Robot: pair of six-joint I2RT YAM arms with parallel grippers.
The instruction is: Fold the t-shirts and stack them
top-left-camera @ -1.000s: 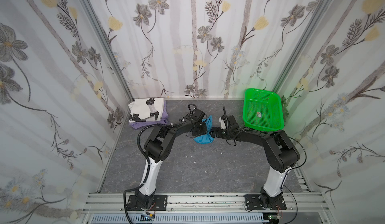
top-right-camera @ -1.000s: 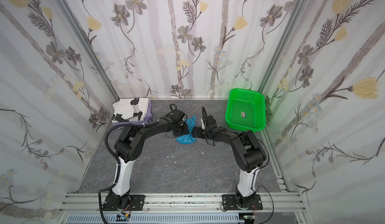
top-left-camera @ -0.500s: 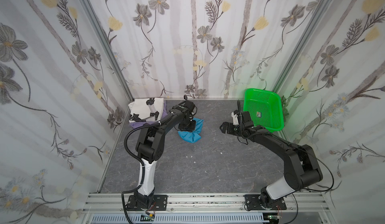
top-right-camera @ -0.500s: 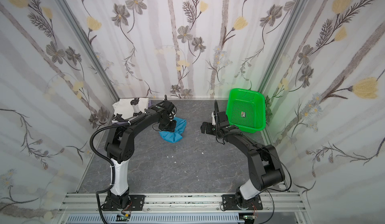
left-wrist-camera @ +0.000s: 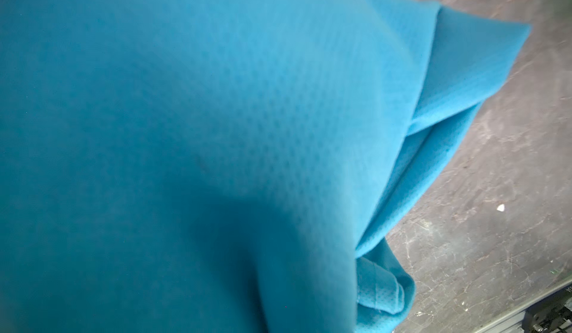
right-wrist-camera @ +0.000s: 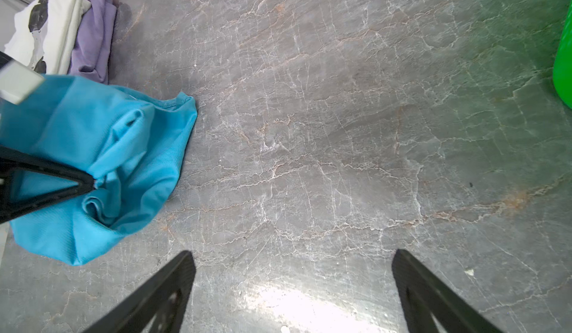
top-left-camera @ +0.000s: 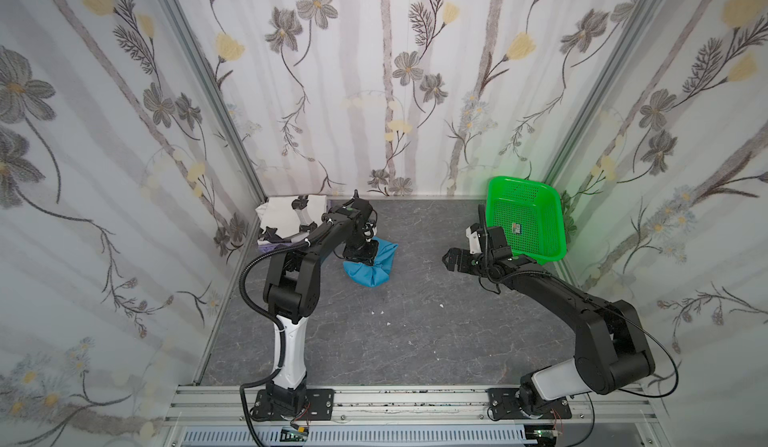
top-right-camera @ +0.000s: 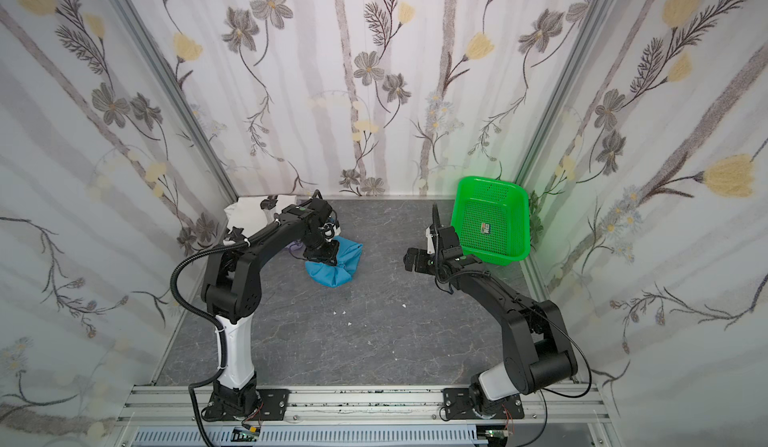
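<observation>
Left gripper (top-left-camera: 360,253): narrow pinch on the teal shirt (top-left-camera: 374,270), gripping a gather at the top of the bundle. The right wrist view shows a finger tip buried in the cloth (right-wrist-camera: 123,161).

Teal shirt: left of centre in both top views, bunched and rounded, not flat. Its lower folds seem to rest on the tabletop (top-left-camera: 415,332).

Stack: just beside it, toward the upper left, with the white printed shirt (top-left-camera: 278,216) on the lavender shirt (right-wrist-camera: 93,37).

Right gripper (top-left-camera: 451,258): fingers (right-wrist-camera: 161,294) wide apart and empty, hanging over bare tabletop well apart from the teal shirt. The green basket (top-left-camera: 559,224) is close on its right.

Step in hand, as judged: carry the teal shirt onto the stack.

To do it well:
- Raise the bundle until its trailing folds clear the tabletop, or they may drag and unroll.
- Approach above the white shirt, not from the side, so the stack is not shoved.
- Set down square to the stack edges, then release.
- The free right gripper could press it flat.
</observation>
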